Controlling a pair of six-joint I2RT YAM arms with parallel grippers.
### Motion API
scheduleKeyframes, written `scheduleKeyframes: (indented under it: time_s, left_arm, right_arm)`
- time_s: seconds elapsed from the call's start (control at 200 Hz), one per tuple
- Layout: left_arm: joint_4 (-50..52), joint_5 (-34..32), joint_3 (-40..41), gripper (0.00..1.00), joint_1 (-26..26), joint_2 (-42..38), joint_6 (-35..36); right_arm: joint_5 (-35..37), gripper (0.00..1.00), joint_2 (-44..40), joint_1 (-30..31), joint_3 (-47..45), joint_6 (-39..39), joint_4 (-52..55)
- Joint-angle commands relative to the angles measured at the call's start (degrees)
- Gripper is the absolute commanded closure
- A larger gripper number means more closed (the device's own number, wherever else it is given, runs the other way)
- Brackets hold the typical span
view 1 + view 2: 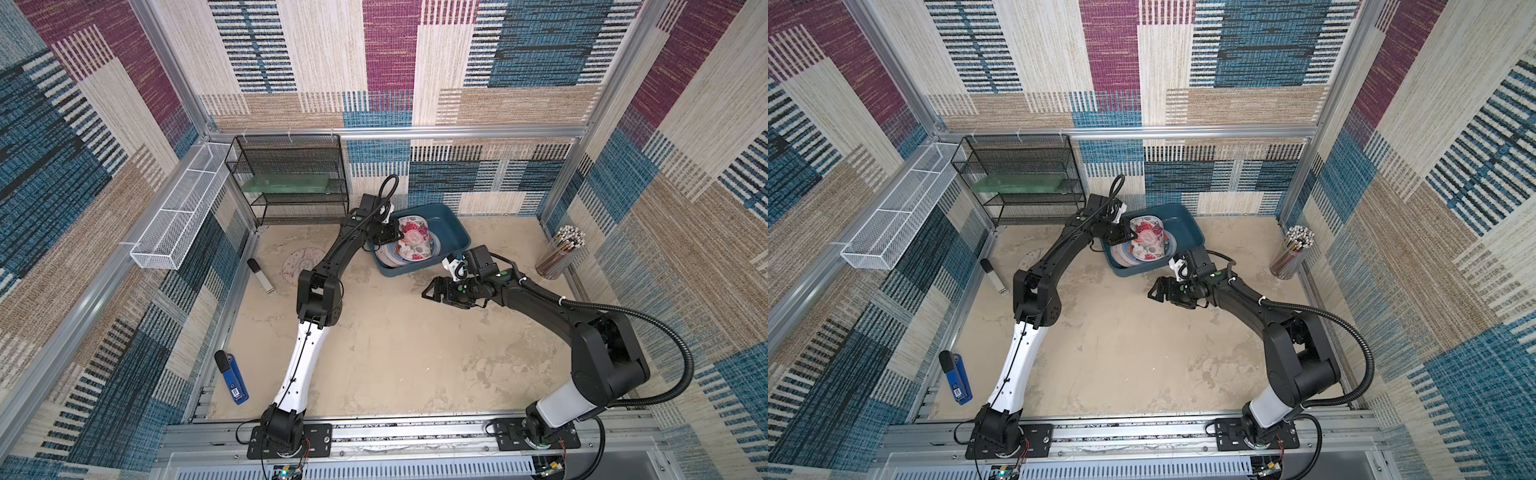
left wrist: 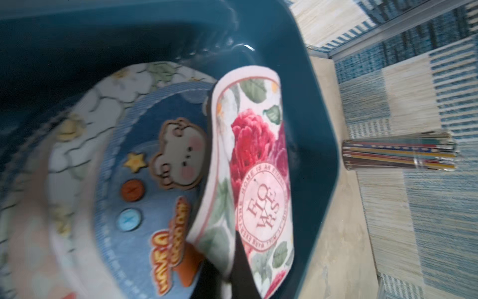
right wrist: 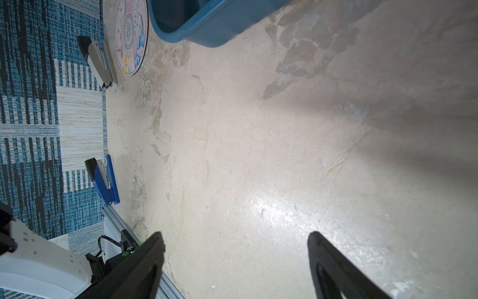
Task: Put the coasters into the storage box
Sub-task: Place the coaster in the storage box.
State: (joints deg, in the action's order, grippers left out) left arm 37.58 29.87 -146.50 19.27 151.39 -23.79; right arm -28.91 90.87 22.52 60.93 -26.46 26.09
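L gripper point(image 1: 394, 233) pinches floral coaster point(image 2: 256, 168) by its rim, so it sags bent over stack point(image 2: 144, 181) in box's point(image 1: 451, 228) near end, prob. ready to drop. R gripper point(image 3: 236, 238) spread, empty, hovers off box's near corner, clear of L. Lone coaster point(image 1: 305, 266) lies nr table's point(image 1: 395, 353) left edge.

Black jointed arms point(image 1: 320, 291), white lower links point(image 1: 300, 361), corrugated black cable point(image 1: 631, 311).

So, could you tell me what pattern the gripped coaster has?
The coaster shows red roses and green leaves on white, clearest in the left wrist view.
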Motion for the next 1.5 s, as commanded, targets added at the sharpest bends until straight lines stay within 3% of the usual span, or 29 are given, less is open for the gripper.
scheduleKeyframes:
  time_s: [0.0, 0.02, 0.255, 0.416, 0.756, 0.896, 1.182, 1.492]
  left_arm:
    - [2.9, -3.2, 0.1, 1.00, -0.6, -0.3, 2.8]
    - [3.3, -3.3, -0.1, 0.99, -0.7, -0.2, 2.9]
    - [4.8, -3.6, -0.1, 0.45, -0.8, -0.4, 3.3]
    - [5.2, -5.1, 1.8, 0.26, -0.8, -3.9, 4.3]
    - [6.3, -8.7, 15.0, 0.21, -1.6, -17.3, 7.9]
    - [3.7, -10.1, 26.6, 0.21, -3.4, -25.0, 7.9]
    - [-5.5, -11.7, 51.5, 0.21, -13.6, -39.8, 5.2]
    - [-7.4, -16.9, 58.2, 0.19, -23.9, -42.1, 9.3]
  right_arm:
    - [-1.1, 0.11, 0.9, 0.0, 1.0, 0.6, -0.2]
    - [-1.1, 0.11, 1.1, 0.0, 1.2, 0.6, 0.0]
    - [-1.4, 0.11, 2.9, 0.1, 3.5, 1.1, 0.6]
    - [-1.4, 0.11, 3.3, 0.3, 3.7, 1.1, 0.2]
    - [-2.0, 0.11, 5.0, 1.0, 4.5, 1.1, -1.5]
    - [-2.1, 0.11, 5.8, 1.7, 5.4, 0.8, -2.4]
    - [-2.7, 0.11, 7.6, 3.1, 6.7, 0.3, -4.2]
    - [-3.5, 0.11, 9.4, 4.1, 8.0, -0.3, -6.1]
